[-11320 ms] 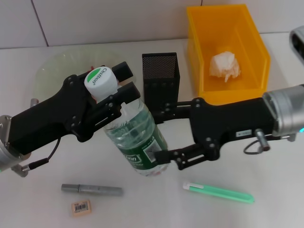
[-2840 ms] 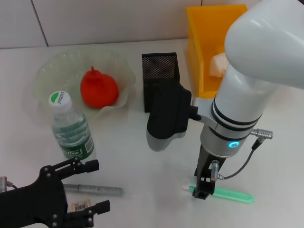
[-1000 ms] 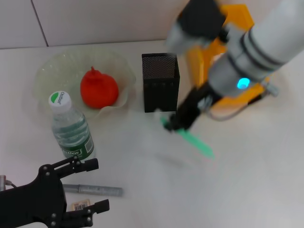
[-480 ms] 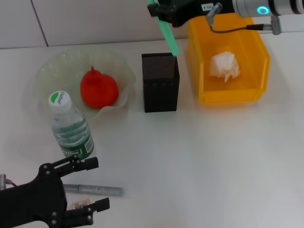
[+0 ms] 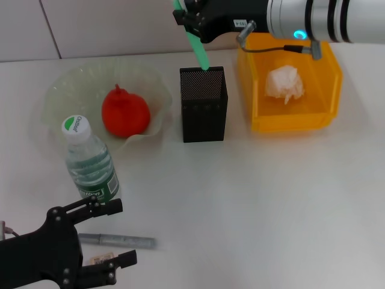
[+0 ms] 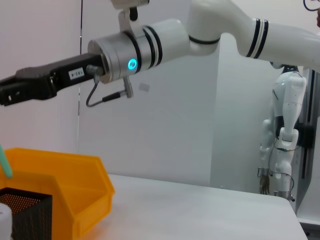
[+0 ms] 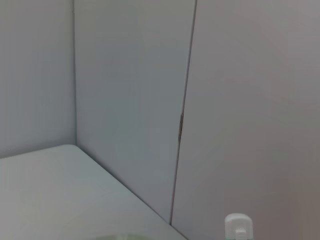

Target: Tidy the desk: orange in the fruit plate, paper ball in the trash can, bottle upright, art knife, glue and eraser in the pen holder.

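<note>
At the lower left of your head view, the left gripper (image 5: 111, 235) sits low over the desk with its fingers spread apart and holding nothing. Between them lie the grey glue stick (image 5: 123, 241) and, mostly hidden, the tan eraser (image 5: 103, 259). Just above that stands the bottle (image 5: 90, 162), upright, white cap on top. Farther back on the left, the orange (image 5: 124, 112) rests in the pale-green fruit plate (image 5: 63, 84). At centre stands the black mesh pen holder (image 5: 203, 103), and to its right the yellow trash can (image 5: 319, 114) with the paper ball (image 5: 284, 82) inside. At the top edge, your right gripper (image 5: 187, 13) is clamped on the green art knife (image 5: 197, 47), which slants down so its lower end meets the holder's rim; you cannot tell whether the tip is inside. Your left wrist view adds the right arm from the side, reaching above the trash can (image 6: 60, 195) and holder (image 6: 25, 215). Your right wrist view shows mostly wall panels, with the art knife's white end at its lower edge.
</note>
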`<state>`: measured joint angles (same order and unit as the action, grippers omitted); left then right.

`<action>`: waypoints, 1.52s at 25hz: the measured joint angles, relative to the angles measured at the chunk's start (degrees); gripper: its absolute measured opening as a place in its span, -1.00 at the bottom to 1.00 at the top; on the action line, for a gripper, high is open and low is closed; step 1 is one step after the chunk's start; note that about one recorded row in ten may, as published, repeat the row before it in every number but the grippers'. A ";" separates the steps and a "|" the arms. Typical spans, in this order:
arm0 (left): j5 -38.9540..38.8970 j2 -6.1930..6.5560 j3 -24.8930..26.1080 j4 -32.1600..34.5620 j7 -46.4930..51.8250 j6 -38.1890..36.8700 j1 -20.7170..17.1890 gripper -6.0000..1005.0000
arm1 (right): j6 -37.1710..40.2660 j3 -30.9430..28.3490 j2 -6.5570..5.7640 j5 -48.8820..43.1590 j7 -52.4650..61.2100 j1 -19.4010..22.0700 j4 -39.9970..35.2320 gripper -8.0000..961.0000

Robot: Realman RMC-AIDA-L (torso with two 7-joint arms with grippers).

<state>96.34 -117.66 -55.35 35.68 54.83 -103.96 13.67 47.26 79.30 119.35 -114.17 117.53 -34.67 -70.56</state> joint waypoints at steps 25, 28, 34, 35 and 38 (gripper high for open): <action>-0.10 0.12 0.77 0.00 0.65 -0.64 0.02 0.60 | -0.94 0.90 0.05 16.49 -16.90 0.32 15.03 -0.36; -0.11 0.15 0.95 0.00 0.74 -0.84 0.04 0.59 | 1.20 0.10 -0.05 18.07 -16.89 1.01 13.96 -0.23; -0.11 0.30 2.76 0.39 0.82 -3.17 -0.26 0.58 | 17.94 -7.13 -0.13 28.88 -20.32 9.88 2.87 0.44; -0.11 0.30 2.76 0.39 0.82 -3.17 -0.26 0.58 | 21.88 -9.12 -0.14 30.85 -21.82 11.45 2.04 0.51; -0.09 0.32 3.85 0.54 1.39 -3.70 -0.32 0.58 | 37.21 -17.66 -0.20 33.79 -29.20 16.16 4.85 0.72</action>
<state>96.25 -117.34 -51.50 36.22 56.23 -107.66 13.36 84.48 61.64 119.15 -80.38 88.33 -18.51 -65.71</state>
